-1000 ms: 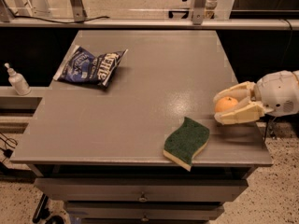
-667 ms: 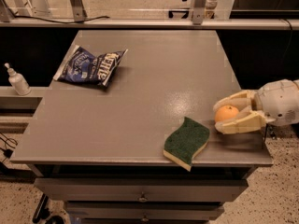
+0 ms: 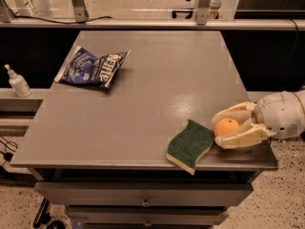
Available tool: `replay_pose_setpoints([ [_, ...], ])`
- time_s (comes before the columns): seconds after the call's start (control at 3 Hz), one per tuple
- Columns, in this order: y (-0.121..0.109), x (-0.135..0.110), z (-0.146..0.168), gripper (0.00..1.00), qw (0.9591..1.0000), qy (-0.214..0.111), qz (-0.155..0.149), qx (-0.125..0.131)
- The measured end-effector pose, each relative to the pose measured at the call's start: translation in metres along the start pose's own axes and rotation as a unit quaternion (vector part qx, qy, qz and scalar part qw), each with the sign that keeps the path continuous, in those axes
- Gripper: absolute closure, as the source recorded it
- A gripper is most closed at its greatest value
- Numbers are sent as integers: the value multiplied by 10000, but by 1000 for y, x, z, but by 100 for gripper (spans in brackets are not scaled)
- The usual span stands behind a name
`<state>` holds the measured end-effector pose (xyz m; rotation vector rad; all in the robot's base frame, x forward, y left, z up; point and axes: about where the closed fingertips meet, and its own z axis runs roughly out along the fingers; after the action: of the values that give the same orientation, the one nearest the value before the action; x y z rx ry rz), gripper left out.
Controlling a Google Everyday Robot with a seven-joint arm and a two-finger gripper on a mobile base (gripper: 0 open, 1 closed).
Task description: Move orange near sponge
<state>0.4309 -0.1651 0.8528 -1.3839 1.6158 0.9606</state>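
The orange (image 3: 227, 127) is at the table's front right, between the two cream fingers (image 3: 238, 138) of my gripper (image 3: 218, 129). The gripper reaches in from the right edge and is opening around the orange, low over the tabletop. I cannot tell whether the orange touches the surface. The sponge (image 3: 190, 146), dark green on top with a pale yellow layer under it, lies at the front edge just left of the orange. No visible gap separates it from the fingertips.
A blue crinkled snack bag (image 3: 93, 68) lies at the far left of the grey table (image 3: 143, 104). A small white pump bottle (image 3: 18, 82) stands on a ledge left of the table. Drawers sit below the front edge. A rail with posts runs behind.
My gripper has moved with the orange toward the table's front edge and lower, ending closer to the sponge. The sponge and the bag have not moved.
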Motion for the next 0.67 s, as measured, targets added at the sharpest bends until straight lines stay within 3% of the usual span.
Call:
replay_pose_setpoints([
  [0.67,9,3,7,36,9999,-25,-10,-115],
])
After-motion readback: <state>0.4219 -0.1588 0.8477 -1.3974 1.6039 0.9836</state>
